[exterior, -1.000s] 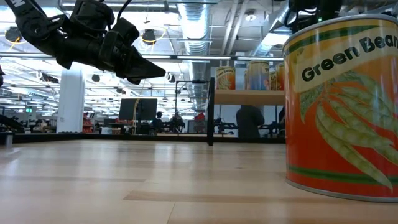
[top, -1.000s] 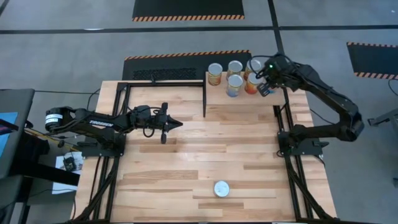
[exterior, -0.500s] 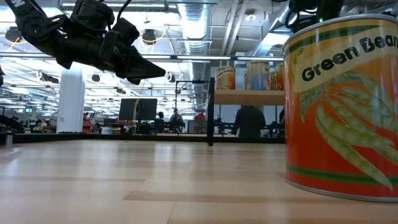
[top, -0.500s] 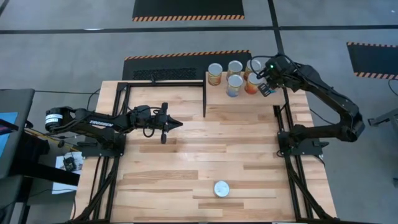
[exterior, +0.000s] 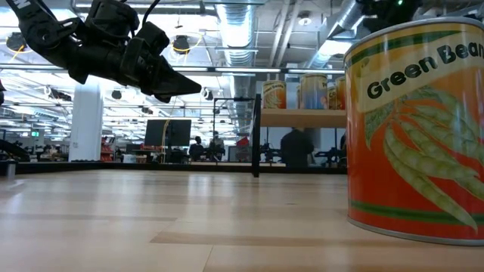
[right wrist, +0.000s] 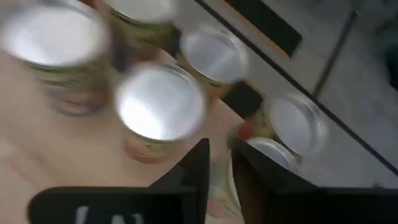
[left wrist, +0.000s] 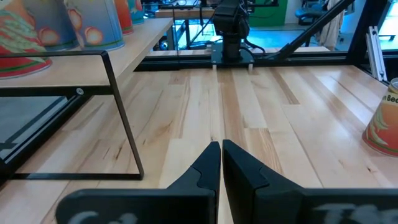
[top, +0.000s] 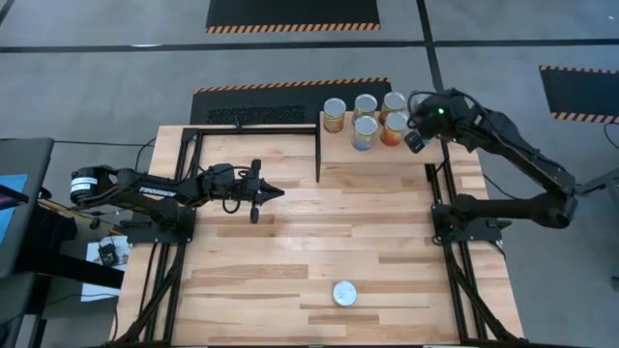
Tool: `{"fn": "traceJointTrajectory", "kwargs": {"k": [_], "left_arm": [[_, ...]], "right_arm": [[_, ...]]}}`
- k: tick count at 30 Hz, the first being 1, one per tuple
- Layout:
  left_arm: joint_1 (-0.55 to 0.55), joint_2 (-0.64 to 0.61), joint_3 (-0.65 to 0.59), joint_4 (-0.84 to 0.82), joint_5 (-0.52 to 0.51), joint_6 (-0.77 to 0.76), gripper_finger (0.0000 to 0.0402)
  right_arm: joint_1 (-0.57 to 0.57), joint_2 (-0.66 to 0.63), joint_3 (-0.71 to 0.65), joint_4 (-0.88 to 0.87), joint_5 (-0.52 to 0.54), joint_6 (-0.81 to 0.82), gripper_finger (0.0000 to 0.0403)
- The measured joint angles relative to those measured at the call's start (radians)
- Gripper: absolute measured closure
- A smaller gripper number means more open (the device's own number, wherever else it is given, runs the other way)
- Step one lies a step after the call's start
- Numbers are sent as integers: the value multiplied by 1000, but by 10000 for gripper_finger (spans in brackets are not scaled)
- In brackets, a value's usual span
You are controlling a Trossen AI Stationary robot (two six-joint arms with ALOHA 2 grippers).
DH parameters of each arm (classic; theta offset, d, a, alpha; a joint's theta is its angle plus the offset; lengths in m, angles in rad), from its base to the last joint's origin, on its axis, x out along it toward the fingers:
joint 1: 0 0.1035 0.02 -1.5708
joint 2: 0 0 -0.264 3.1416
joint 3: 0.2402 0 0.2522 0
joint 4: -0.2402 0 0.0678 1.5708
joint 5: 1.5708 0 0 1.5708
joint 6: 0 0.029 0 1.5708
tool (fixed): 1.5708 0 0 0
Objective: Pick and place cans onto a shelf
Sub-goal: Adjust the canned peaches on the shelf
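While left tool [top: 276, 193] together, hovering mid-table — right tool [top: 416, 141] just beside shelved cans [top: 366, 120], fingers slightly apart.

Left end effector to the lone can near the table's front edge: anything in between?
Nothing. In the high view, only bare plank tabletop lies between the left end effector and the can.

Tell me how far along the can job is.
Done: five cans show on the shelf. In hand: nothing; the right gripper hovers beside them, fingers open and empty, and the left gripper waits shut over the tabletop. Left: one last can near the front edge.
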Motion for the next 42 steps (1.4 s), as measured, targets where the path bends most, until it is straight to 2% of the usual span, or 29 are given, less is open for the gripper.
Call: {"fn": "traceJointTrajectory", "kwargs": {"k": [5,7,9,14,20,25,31,42], "left_arm": [[0,0,0,0,0,0,393],[0,0,0,0,0,0,393],[0,0,0,0,0,0,393],[0,0,0,-2,0,-1,393],[0,0,0,-3,0,-1,393],[0,0,0,-8,0,-1,393],[0,0,0,-10,0,0,393],[0,0,0,-10,0,-1,393]], "right_arm": [[129,-33,-41,148,-203,0,384],[186,-34,-77,232,-273,-2,393],[241,-32,-117,308,-284,-2,388],[336,27,-192,401,-224,13,394],[375,145,-196,452,-131,24,392],[367,211,-196,466,-65,24,396],[351,228,-196,468,0,40,396],[330,227,-196,470,25,51,396]]}}
